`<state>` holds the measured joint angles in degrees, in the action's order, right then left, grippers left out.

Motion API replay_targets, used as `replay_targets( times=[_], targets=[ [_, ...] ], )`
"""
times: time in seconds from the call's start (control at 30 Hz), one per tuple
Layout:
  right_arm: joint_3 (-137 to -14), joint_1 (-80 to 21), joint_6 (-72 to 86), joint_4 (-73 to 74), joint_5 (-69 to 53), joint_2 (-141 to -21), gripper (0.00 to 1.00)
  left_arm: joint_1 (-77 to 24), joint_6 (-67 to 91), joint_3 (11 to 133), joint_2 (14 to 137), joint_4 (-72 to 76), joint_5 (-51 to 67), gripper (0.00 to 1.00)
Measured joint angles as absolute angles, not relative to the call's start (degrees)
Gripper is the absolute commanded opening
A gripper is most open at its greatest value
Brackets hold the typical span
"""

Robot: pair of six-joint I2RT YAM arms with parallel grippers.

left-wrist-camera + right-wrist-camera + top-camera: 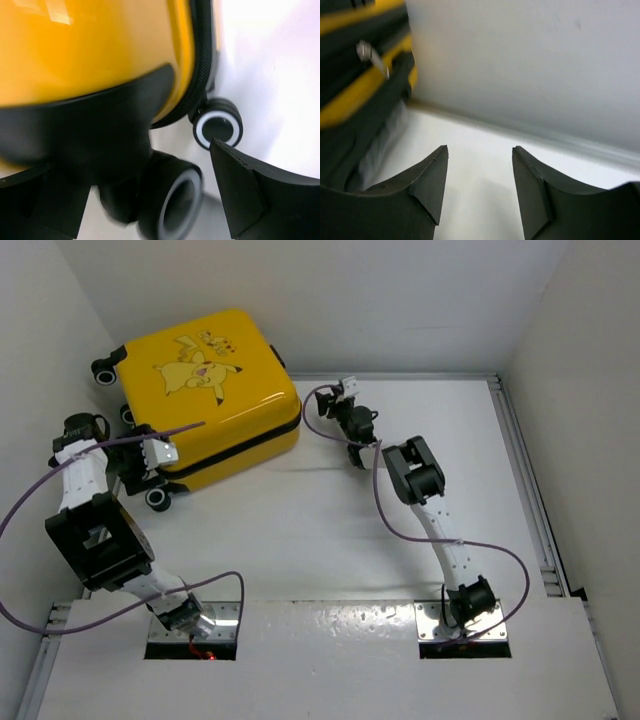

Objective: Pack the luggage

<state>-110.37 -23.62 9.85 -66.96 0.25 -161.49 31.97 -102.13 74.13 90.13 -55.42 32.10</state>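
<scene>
The luggage is a glossy yellow hard-shell suitcase with a cartoon print. It lies shut and flat at the far left of the table. My left gripper is at its near wheeled corner. In the left wrist view the yellow shell fills the top, and a black wheel sits between my wide-open left gripper fingers, clear of the right finger. My right gripper hovers just off the suitcase's right end. In its own view the right gripper is open and empty, with the luggage's zipper band and a metal pull at the left.
White walls enclose the table on the left, back and right. A metal rail runs along the right edge. Purple cables loop from both arms. A second wheel rests on the table beyond the left fingers.
</scene>
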Motion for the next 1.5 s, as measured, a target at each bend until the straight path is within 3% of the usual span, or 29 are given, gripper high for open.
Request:
replay_targets(
  times=[0.23,0.43,0.6,0.73,0.83,1.0,1.3,1.5],
  targets=[
    [-88.66,-21.12,14.85,-61.41,1.39,-143.2,0.56,31.33,-77.25,72.03,77.21,-41.76,38.83,1.0],
    [-94.56,-16.45,30.7,-38.5,-5.21,-132.25,0.58,31.11,-48.23,69.87,66.26,-20.34,39.09,1.0],
    [-112.09,-11.62,46.65,-24.67,-16.78,-137.16,0.52,31.11,-33.98,64.16,59.9,-13.04,36.58,1.0],
    [-121.75,-9.93,55.9,-19.55,-22.24,-145.34,0.62,31.09,-25.47,64.14,61.19,-12.38,34.5,1.0],
    [-123.44,-10.76,60.77,-16.95,-23.77,-150.12,0.67,30.63,-21.1,66.59,64.58,-12.69,32.8,1.0],
    [-125.64,-14.39,69.34,-14.06,-24.49,-157.07,0.67,28.86,-16.19,71.55,68.86,-13.32,30.3,1.0],
    [-128.4,-20.95,81.65,-16.27,-22.74,-160.38,0.68,23.11,-17.34,72.6,69.28,-17.69,24.71,1.0],
    [-128.73,-22.0,84.47,-20.43,-22.94,-160.38,0.6,22.9,-19.75,72.95,69.38,-19.88,22.2,1.0]
  ],
)
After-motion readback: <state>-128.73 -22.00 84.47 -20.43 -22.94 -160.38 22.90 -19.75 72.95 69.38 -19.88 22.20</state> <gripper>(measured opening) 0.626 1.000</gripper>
